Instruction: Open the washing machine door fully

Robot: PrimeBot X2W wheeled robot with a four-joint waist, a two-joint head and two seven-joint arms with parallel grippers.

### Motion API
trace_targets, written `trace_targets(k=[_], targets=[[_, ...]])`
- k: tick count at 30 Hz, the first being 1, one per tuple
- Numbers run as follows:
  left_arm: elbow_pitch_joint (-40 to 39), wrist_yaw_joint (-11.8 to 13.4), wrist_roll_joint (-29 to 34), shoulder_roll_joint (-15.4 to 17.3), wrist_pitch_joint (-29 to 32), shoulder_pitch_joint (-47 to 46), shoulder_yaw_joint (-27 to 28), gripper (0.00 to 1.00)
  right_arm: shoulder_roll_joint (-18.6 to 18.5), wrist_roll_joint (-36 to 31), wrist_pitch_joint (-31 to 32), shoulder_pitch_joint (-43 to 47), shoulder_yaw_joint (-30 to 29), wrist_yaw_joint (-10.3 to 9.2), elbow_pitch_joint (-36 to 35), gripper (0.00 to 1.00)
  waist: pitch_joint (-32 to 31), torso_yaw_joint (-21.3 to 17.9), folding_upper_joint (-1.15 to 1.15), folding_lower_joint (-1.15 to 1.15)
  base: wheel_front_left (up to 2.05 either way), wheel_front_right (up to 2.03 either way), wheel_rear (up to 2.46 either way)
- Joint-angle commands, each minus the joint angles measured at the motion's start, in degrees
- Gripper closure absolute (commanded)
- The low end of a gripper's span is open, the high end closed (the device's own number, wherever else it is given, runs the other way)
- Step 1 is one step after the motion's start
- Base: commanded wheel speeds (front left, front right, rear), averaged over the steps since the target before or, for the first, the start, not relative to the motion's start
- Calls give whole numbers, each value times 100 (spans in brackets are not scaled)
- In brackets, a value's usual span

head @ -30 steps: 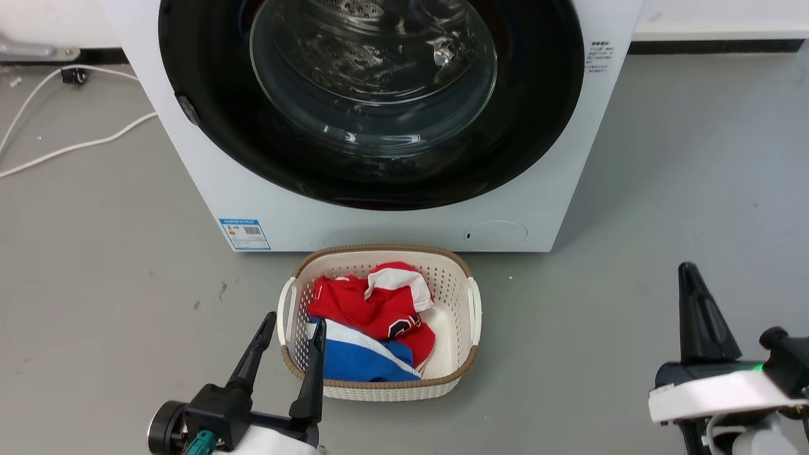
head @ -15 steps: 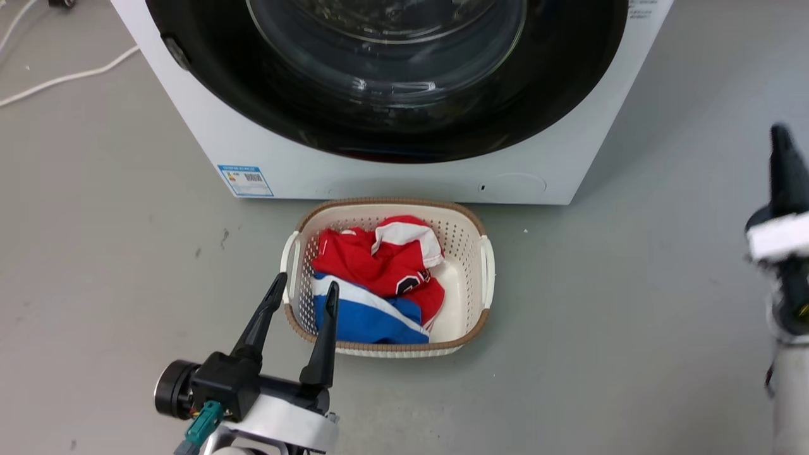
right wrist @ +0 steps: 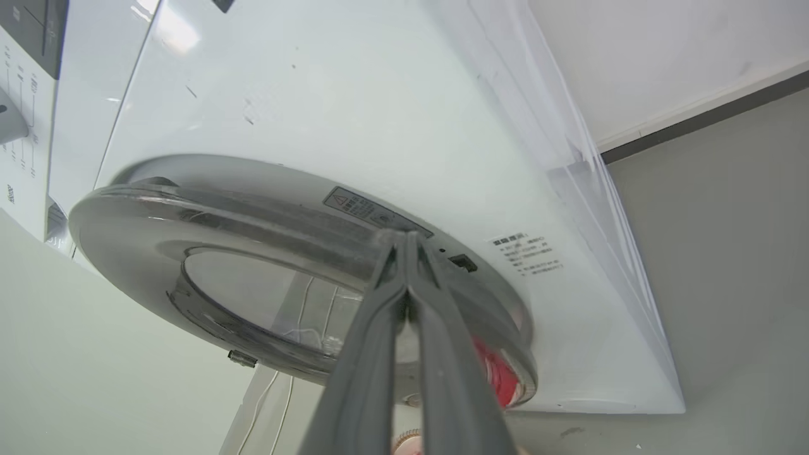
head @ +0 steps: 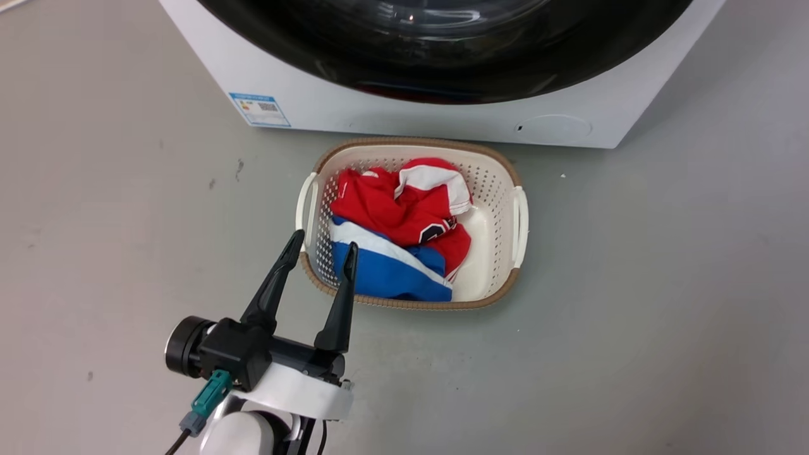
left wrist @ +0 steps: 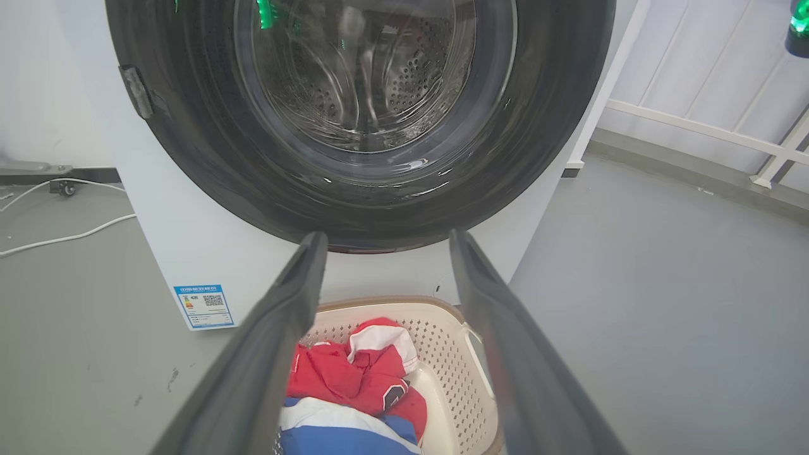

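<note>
Right tool [right wrist: 404, 235], pinched narrow, tips at the washing machine door [right wrist: 253, 215] rim; left tool [head: 324, 241] wide near basket [head: 411, 144].

Bright, even indoor light falls on the scene, throwing just a soft shadow on the grey floor [head: 695, 107] to the right of the washing machine [head: 379, 120] and small white glints across the glossy washing machine door [head: 442, 63]. Seen from the left wrist, the fingers [left wrist: 265, 366] of the left gripper [left wrist: 387, 235] are soft-edged and straight lines bow. The right wrist view is hazy, the machine's white side washed out.
</note>
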Motion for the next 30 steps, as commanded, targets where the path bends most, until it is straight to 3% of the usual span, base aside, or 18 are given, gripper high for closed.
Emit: trace_targets(k=[1, 15, 30], targets=[[-22, -7, -47, -7, -16, -119, -23, 0, -53, -67, 128, -306, -14, 0, 113, 100, 144, 122, 0, -1, 0, 0, 0], [-98, -7, -226, -7, -16, -386, -229, 0, -165, -440, 1342, -1979, -141, 0, 1243, 100, 579, 576, 0, -1, 0, 0, 0], [-149, -6, -293, -7, -16, -443, -248, 0, 92, -548, 2128, -2114, -161, 1, 1435, 100, 753, 701, 0, -1, 0, 0, 0]])
